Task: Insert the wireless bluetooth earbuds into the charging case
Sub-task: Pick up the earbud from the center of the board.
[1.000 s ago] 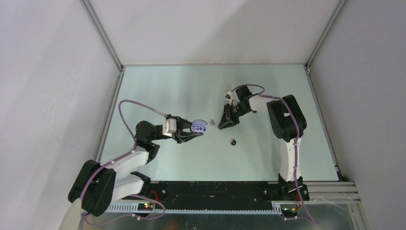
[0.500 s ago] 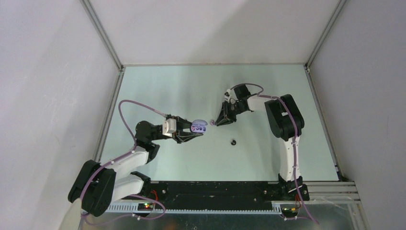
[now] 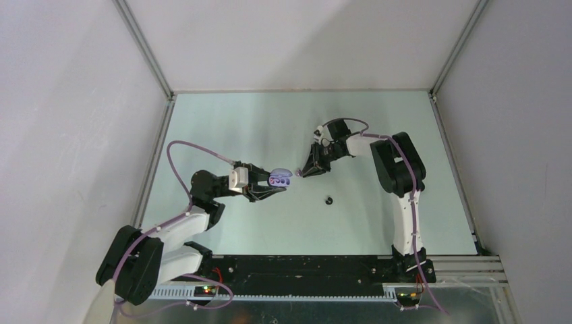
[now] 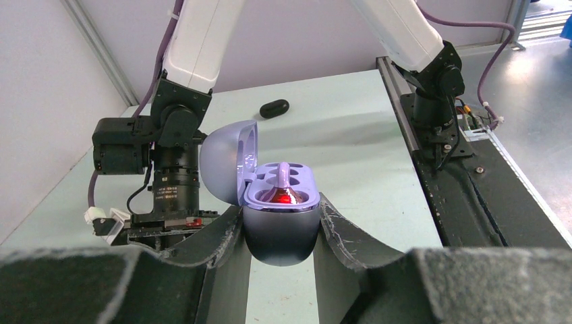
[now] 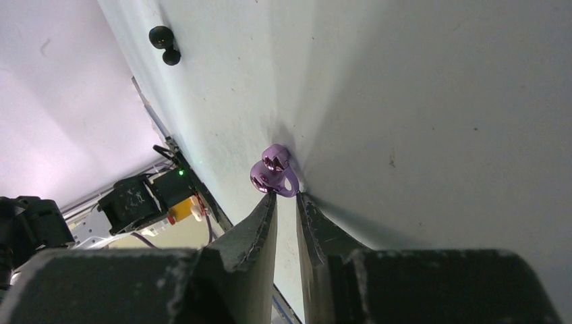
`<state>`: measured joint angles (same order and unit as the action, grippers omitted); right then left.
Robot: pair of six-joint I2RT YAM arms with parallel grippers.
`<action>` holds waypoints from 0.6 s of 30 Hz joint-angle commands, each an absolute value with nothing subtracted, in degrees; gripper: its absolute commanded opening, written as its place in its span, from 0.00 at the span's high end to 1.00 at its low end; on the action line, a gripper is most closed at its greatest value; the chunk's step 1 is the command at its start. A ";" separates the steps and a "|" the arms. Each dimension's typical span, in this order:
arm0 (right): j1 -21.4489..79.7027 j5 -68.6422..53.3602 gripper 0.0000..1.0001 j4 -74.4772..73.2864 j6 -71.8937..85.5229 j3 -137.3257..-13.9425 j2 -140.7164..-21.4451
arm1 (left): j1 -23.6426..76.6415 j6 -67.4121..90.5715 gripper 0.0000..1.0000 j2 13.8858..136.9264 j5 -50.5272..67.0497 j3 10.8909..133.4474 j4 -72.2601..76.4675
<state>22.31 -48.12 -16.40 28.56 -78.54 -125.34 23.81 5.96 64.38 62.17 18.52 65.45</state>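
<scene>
The left fingers (image 4: 219,239) are closed on the lavender, egg-shaped plastic charging case (image 4: 280,229), which is upright with its lid hinged open. The right fingers (image 5: 260,223) stand narrowly parted, tips against a glossy purple earbud (image 5: 272,172) lying on the pale green worktop (image 3: 236,121); whether they pinch it cannot be told. A black earbud (image 5: 165,44) lies well apart.

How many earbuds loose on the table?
2. One purple earbud at the tips of the right gripper; one black earbud lying apart from both arms. More may hide in the charging case the left gripper holds.
</scene>
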 commanded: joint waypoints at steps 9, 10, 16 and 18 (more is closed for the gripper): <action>22.20 -45.27 0.71 -16.62 27.51 -80.98 -128.31 | 23.37 4.91 1.00 63.81 62.89 19.42 67.48; 22.17 -45.37 0.71 -16.61 27.44 -81.01 -128.32 | 23.33 4.92 1.00 63.81 62.85 19.42 67.49; 22.06 -46.59 0.74 -15.34 28.38 -81.29 -128.65 | 23.31 5.05 1.00 63.92 62.99 19.42 67.60; 22.06 -47.04 0.75 -14.71 28.92 -81.30 -128.83 | 23.32 5.16 1.00 63.86 63.00 19.49 67.67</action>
<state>22.26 -49.36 -16.12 28.69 -80.34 -126.58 23.79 5.96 64.38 62.19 18.52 65.45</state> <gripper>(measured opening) 0.260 0.374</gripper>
